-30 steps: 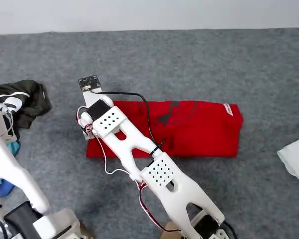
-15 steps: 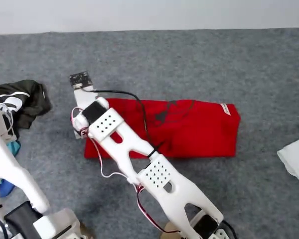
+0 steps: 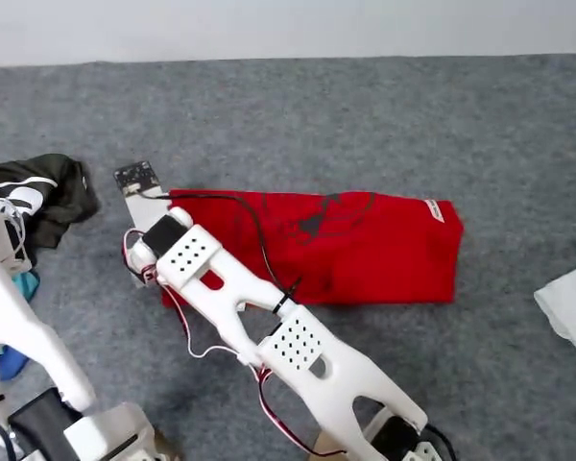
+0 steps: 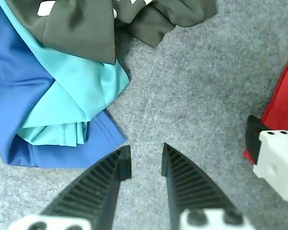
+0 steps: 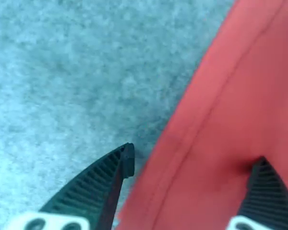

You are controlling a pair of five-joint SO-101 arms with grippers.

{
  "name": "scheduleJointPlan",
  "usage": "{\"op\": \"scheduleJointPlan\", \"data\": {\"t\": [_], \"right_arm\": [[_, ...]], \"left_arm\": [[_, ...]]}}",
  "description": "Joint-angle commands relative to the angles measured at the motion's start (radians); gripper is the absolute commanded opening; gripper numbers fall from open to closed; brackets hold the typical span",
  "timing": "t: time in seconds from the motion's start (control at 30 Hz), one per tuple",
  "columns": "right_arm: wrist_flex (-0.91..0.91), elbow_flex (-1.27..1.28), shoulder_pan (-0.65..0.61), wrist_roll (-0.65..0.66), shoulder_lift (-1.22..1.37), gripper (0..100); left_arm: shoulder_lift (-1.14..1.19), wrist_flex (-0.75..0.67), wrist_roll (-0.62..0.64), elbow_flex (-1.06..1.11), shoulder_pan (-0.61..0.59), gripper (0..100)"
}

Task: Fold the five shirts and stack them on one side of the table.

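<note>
Where the grey carpeted tabletop spreads, a folded red cotton shirt lies mid-table. Crumpled black, teal and blue shirts sit beside the narrowly parted left gripper. The right gripper, spread wide, straddles the red hem.

Bench covered in grey carpet. Red shirt lay mid-bench, folded into a long flat band running left to right. Right arm stretched from the near edge to the band's left end. Dark shirt lay crumpled at the left edge, with the left arm on its near side. White cloth sat at the right edge, well apart.
</note>
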Motion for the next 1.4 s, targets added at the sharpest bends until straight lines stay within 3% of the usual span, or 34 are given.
{"op": "scheduleJointPlan", "data": {"t": [0.0, 0.1, 0.33, 0.63, 0.87, 1.17, 1.37], "right_arm": [[0.002, 0.006, 0.045, 0.008, -0.015, 37.1], [0.005, 0.012, 0.053, 0.011, -0.015, 34.0], [0.005, 0.017, 0.053, 0.012, -0.015, 14.3], [0.005, 0.012, 0.065, 0.012, -0.015, 1.3], [0.025, 0.003, 0.111, 0.057, -0.051, 0.9], [0.344, -0.110, 0.159, 0.141, -0.153, 0.9], [0.357, -0.140, 0.231, 0.193, -0.251, 0.9]], "left_arm": [[-0.041, -0.017, -0.009, -0.004, -0.003, 11], [-0.041, -0.026, -0.009, -0.002, -0.003, 11], [-0.041, -0.043, -0.009, 0.008, -0.003, 11], [-0.041, -0.044, -0.009, 0.008, -0.003, 11], [-0.041, -0.044, -0.009, 0.008, 0.000, 11], [-0.041, -0.052, -0.008, 0.007, 0.005, 11], [-0.041, -0.071, -0.005, 0.005, 0.018, 11]]}}
